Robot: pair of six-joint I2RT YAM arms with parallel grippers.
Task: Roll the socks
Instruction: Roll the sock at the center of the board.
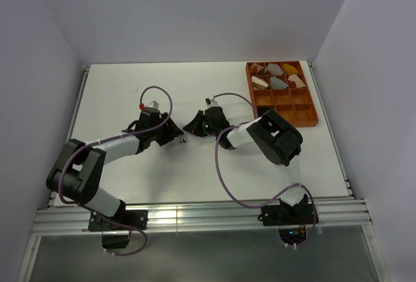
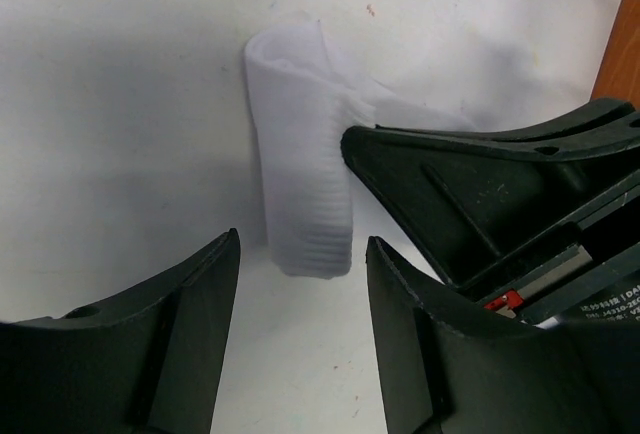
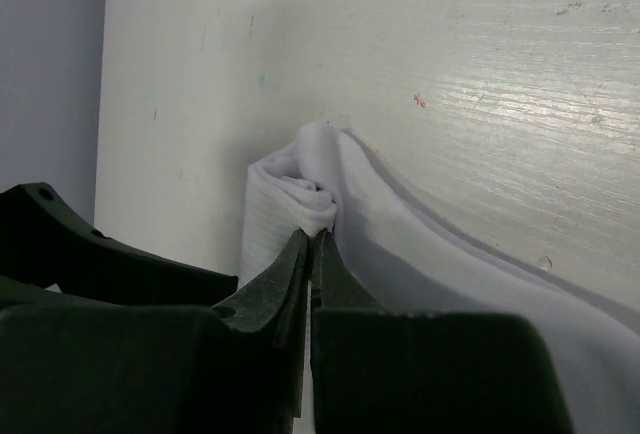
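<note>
Left wrist view: white sock (image 2: 300,164) lies partly rolled on the table (image 2: 120,104), between both hands.
Left hand (image 2: 302,254): released, fingers spread either side of the roll's near end.
Right hand (image 3: 312,239): clenched on the sock's folded edge.

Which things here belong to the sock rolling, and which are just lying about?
Job in hand:
white sock, partly rolled
right gripper, pinching the sock's fold
left gripper, open at the roll's end

Lying about:
orange tray, far right
rolled bundles in its far compartments
</note>
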